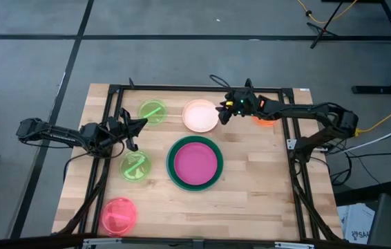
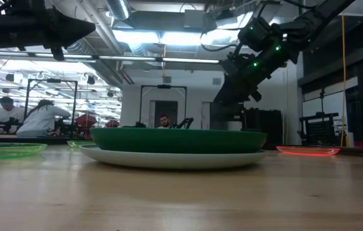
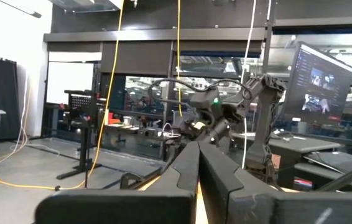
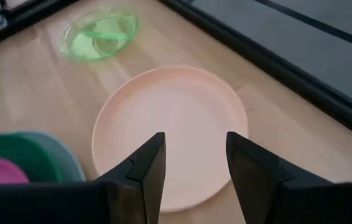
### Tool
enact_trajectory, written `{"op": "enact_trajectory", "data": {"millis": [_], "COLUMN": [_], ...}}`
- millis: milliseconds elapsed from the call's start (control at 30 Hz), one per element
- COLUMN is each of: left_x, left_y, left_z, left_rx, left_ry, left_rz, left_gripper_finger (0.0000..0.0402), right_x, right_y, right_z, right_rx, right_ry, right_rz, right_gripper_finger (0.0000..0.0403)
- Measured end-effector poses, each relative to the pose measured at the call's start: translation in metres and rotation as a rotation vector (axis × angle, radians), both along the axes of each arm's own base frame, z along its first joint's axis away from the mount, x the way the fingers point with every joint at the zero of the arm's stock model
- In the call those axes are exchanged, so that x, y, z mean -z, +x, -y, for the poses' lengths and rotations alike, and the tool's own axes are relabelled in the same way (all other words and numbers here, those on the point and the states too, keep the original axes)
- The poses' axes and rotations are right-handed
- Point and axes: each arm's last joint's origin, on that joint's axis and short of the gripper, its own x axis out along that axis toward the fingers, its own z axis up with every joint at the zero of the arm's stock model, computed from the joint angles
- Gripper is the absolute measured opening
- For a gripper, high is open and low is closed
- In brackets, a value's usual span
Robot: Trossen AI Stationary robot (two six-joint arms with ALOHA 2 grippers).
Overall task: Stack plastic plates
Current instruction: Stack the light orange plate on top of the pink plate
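A cream plate (image 1: 200, 115) lies flat on the table at the far middle. My right gripper (image 4: 194, 146) hovers open above its right part (image 1: 222, 111), fingers slanting down, touching nothing. A magenta plate (image 1: 195, 161) sits inside a dark green plate (image 1: 173, 168), which rests on a light blue one (image 2: 168, 159) at mid-table. Two lime green plates (image 1: 153, 111) (image 1: 135, 166), a pink plate (image 1: 119, 216) and an orange plate (image 1: 265, 122) lie singly. My left gripper (image 1: 139, 126) waits shut at the left, raised above the table.
A black frame (image 1: 182, 88) runs along the table's far edge and down both sides. The orange plate lies under my right arm. Bare wood shows at the near right of the table (image 1: 264, 200). People sit in the room beyond (image 2: 40, 119).
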Motion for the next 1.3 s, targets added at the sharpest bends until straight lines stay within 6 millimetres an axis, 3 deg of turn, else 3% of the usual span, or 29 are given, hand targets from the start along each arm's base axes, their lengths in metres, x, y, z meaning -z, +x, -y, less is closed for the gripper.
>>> {"op": "enact_trajectory", "data": {"millis": [167, 433, 700, 1067, 1300], "left_x": [0.000, 0.000, 0.000, 0.000, 0.000], "left_y": [0.000, 0.000, 0.000, 0.000, 0.000], "left_z": [-0.002, -0.004, -0.004, -0.004, -0.004], "left_rx": [-0.016, -0.011, -0.009, -0.004, -0.003], "left_ry": [-0.001, 0.006, 0.005, -0.009, -0.014], "left_rz": [0.002, 0.004, 0.004, 0.010, 0.011], "left_gripper_finger": [0.0004, 0.0004, 0.0004, 0.0004, 0.0004], "right_x": [0.007, 0.010, 0.019, 0.053, 0.064], "right_y": [0.005, 0.032, 0.048, 0.044, 0.045], "right_z": [0.012, 0.029, 0.053, 0.079, 0.079], "right_rx": [-0.030, -0.044, -0.016, 0.070, 0.065], "right_ry": [0.051, 0.083, 0.175, 0.218, 0.218], "right_rz": [0.014, -0.012, -0.214, -0.322, -0.361], "right_gripper_finger": [0.0159, 0.0159, 0.0159, 0.0159, 0.0159]}}
